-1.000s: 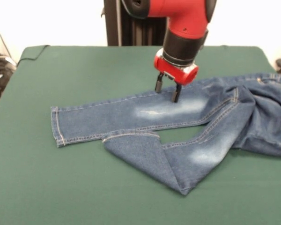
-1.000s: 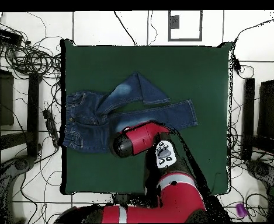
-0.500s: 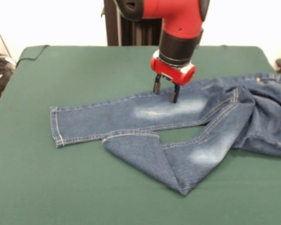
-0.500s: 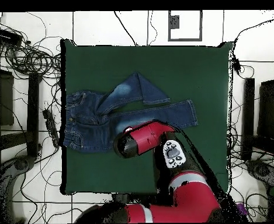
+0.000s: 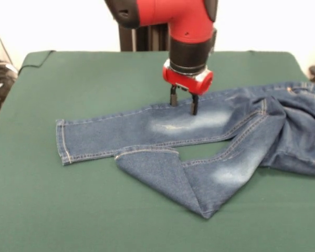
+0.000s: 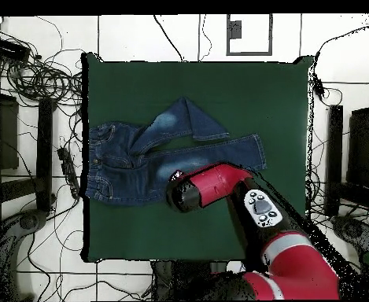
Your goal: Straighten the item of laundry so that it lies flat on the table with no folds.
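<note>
The small pair of blue jeans (image 5: 199,142) is lying across the middle of the green table (image 5: 94,73), reaching from the left-centre to the right edge of the front view, where the waist end is bunching into rumpled folds. One leg is stretching out flat toward the left, its hemmed cuff (image 5: 63,142) lying open on the cloth and a whitish faded patch showing partway along it. The other leg is lying nearer the camera and is doubling back on itself, so that the fold is forming a point (image 5: 206,214) toward the near edge and the cuff end is resting just below the flat leg. In the overhead view the jeans (image 6: 140,153) are reaching from the left side of the table (image 6: 258,94) to well past its middle, waistband close to the left edge. The gripper (image 5: 183,104) is hanging from the red and black arm (image 5: 186,26) over the far edge of the flat leg, its two dark fingers (image 5: 195,105) pointing down and standing apart with nothing between them; whether the tips are touching the denim cannot be told.
</note>
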You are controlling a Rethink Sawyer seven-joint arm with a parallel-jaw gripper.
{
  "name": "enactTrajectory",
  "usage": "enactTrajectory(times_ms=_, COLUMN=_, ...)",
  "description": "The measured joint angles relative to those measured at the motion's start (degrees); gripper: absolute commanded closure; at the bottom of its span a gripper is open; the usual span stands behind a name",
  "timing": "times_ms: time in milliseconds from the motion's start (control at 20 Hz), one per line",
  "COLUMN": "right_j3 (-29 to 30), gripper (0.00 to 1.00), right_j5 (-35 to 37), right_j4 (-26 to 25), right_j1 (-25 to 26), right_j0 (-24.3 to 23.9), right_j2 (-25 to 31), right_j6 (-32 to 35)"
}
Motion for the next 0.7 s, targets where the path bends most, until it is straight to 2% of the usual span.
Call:
enactTrajectory(times_ms=500, right_j3=0.5, gripper=0.00, right_j5=6.9, right_j4=0.1, right_j1=2.4, right_j0=-10.3, right_j2=10.0, right_j6=-13.1)
enactTrajectory(times_ms=700, right_j3=0.4, gripper=0.00, right_j5=8.9, right_j4=0.1, right_j1=3.3, right_j0=-12.7, right_j2=12.3, right_j6=-16.2)
